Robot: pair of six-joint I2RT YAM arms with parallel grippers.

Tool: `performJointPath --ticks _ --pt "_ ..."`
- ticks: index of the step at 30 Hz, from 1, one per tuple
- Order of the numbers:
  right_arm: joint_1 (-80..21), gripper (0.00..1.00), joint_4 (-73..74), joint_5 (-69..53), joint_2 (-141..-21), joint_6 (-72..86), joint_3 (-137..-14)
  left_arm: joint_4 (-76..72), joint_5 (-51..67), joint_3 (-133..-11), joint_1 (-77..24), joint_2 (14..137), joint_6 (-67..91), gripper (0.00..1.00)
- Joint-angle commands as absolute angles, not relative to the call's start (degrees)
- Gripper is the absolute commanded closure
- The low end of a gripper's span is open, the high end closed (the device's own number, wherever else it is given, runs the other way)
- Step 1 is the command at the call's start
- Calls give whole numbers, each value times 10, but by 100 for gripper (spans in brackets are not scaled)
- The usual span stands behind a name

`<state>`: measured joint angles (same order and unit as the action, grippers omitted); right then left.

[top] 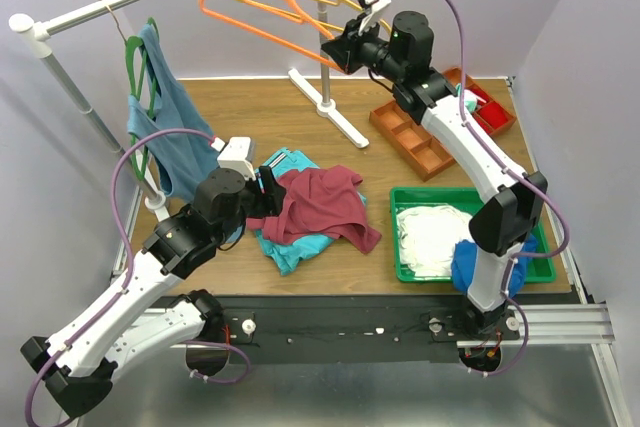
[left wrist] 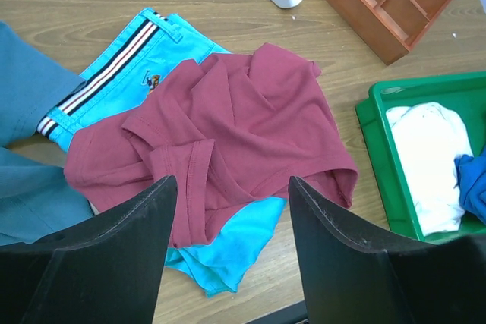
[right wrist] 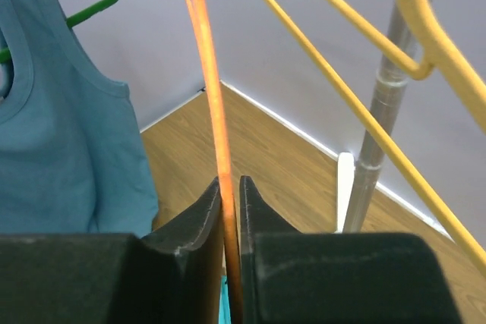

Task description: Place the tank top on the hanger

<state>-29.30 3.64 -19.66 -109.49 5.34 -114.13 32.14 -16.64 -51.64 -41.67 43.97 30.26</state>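
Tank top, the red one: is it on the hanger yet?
Not yet. Done: the right gripper is shut on the orange hanger. In hand: the left gripper hovers open over the tank top, crumpled on a turquoise garment. Left: grab it and thread it onto the hanger.

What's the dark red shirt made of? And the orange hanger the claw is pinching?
The tank top looks like soft, matte knit cloth. It lies crumpled in loose folds, and its edges have stitched hems. The hanger looks like smooth plastic. It is a thin, slightly shiny bar, evenly orange all along, pinched in the right claw.
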Motion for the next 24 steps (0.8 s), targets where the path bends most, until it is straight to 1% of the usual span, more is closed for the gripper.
performJointPath --ticks 1,5,14,24 --pt "-294 90 32 -142 -1056 57 -1116 308 -152 -510 -412 437 305 32" --pt "-294 99 26 -123 -1037 70 -1104 307 -151 -510 -410 438 306 32" --pt "-294 99 30 -119 -1016 79 -1095 308 -152 -509 -410 438 306 32" --pt "-294 99 -3 -94 -967 99 -1023 307 -150 -508 -408 442 307 32"
